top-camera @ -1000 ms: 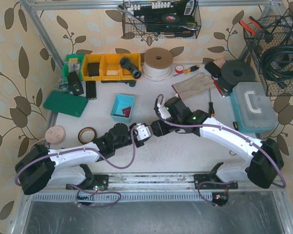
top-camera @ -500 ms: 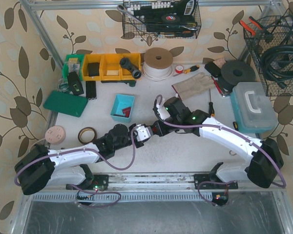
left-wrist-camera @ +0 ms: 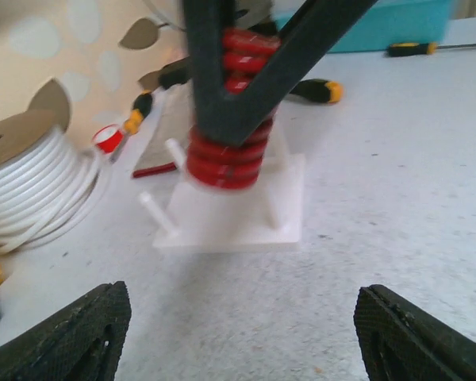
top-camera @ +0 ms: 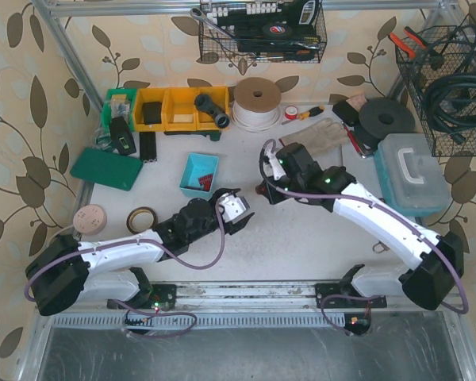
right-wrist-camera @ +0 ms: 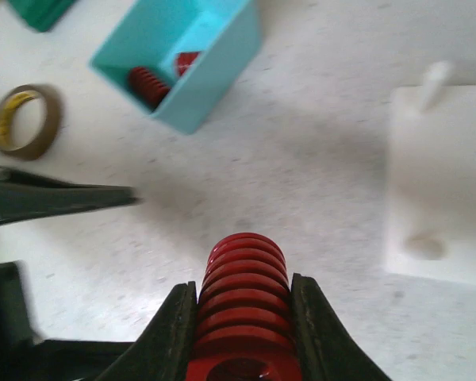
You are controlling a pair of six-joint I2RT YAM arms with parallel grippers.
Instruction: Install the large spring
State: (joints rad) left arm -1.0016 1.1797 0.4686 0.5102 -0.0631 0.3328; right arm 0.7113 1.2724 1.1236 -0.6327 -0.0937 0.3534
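While the right gripper (right-wrist-camera: pixel 243 290) clamps the big red spring (left-wrist-camera: pixel 226 151) between its two fingers, it holds the coil upright near the middle of the worktop, in the air to the left of a white plate (left-wrist-camera: pixel 230 218) with thin pegs. The coil does not touch the plate. On the plate's near side the left gripper (left-wrist-camera: pixel 246 333) is raised, fingers spread wide with nothing between them. Toward the left edge lies a blue box (right-wrist-camera: pixel 182 55) with red springs inside, and a tape roll (right-wrist-camera: pixel 24 119) beyond it.
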